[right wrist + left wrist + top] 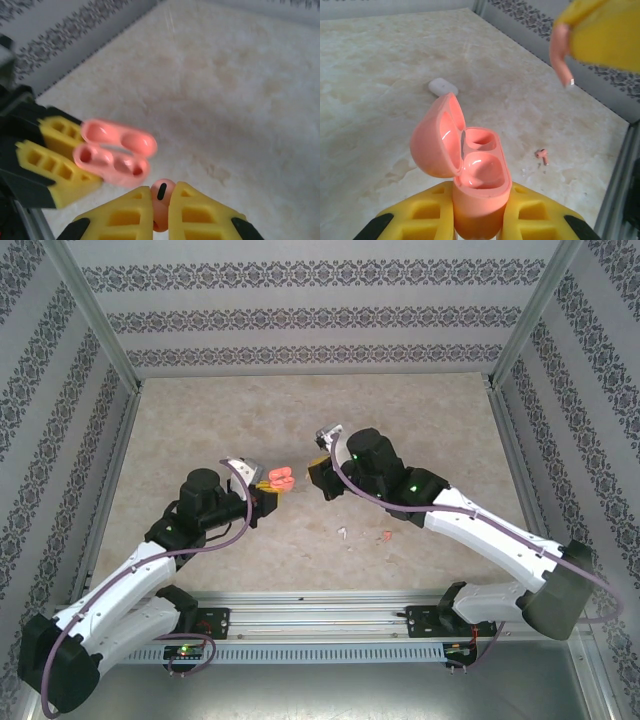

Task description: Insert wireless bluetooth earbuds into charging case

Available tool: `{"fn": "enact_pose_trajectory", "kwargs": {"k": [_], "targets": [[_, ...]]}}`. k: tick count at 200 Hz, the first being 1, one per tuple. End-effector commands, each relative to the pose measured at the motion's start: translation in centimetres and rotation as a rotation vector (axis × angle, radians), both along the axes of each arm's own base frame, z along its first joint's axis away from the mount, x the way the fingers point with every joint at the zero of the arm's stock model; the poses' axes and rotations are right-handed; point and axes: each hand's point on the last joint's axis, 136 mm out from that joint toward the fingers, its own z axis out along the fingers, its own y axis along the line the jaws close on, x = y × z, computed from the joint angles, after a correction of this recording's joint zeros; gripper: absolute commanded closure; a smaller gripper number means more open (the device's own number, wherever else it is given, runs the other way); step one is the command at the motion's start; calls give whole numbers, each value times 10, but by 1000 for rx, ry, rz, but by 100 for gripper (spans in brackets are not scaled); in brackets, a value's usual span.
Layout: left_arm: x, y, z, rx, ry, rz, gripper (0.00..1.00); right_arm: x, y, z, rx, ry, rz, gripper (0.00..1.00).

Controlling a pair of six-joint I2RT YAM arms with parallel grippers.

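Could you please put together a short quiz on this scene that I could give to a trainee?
1. True or false: the lid of the pink case held in the left tool is closed.
2. What is the right tool gripping? A) a white earbud B) a pink earbud C) nothing
3. Fill in the blank: in the left wrist view, the loose pink earbud lies on the ____.

Key:
1. False, the lid stands open.
2. B
3. table
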Motion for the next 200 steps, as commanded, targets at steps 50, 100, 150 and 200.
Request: {"fn": "enact_pose_trajectory", "kwargs": {"k": [50,100,150,200], "targets": [[-10,-27,66,-159,-170,-177,100,-22,28,60,96,-308,189,90],[-11,-30,78,-207,-186,-194,100,-23,35,60,57,-379,226,90],[-13,-31,84,-229,-189,-206,100,-22,38,54,9,-422,246,91],[-11,-30,86,-235,-188,-188,100,-25,45,47,-38,-468,270,91]]}}
